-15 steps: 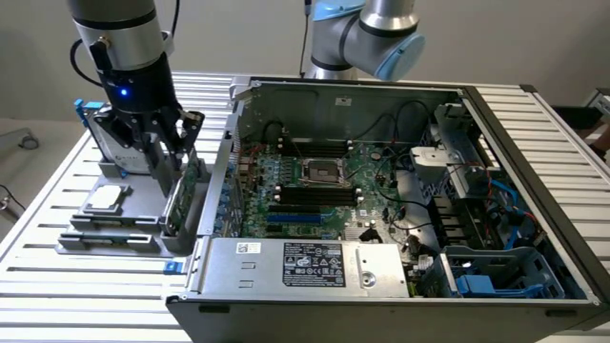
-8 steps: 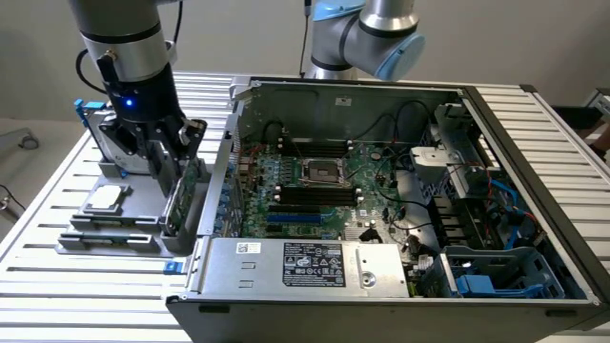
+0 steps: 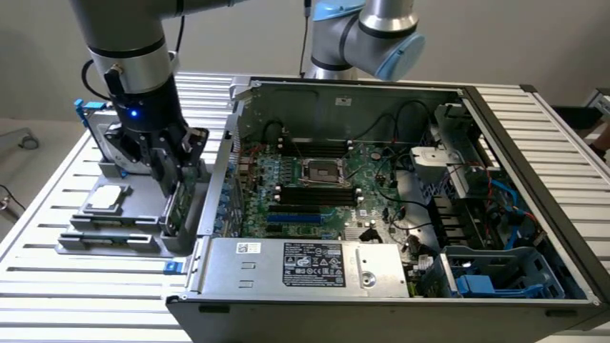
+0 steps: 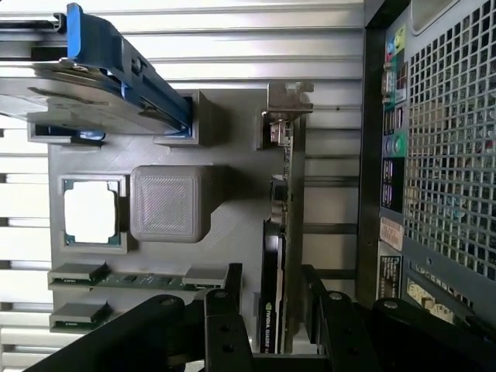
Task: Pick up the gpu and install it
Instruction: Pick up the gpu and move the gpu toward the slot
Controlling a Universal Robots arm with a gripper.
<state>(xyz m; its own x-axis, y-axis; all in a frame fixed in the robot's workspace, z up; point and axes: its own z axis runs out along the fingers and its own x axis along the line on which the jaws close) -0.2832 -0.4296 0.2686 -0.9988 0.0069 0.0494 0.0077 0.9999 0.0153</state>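
Black body of gpu (image 4: 284, 217), parted fingers (image 4: 225, 322) either side, wrist view

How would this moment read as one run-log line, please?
tool: open, straddling gpu | gpu: upright in grey holder | computer case: open

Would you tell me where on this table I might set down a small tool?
Bare table lies at the exterior view's left of the gray tray, in front of it, and at the exterior view's right of the computer case. It is crowded between tray and case, where the open gripper straddles the gpu.
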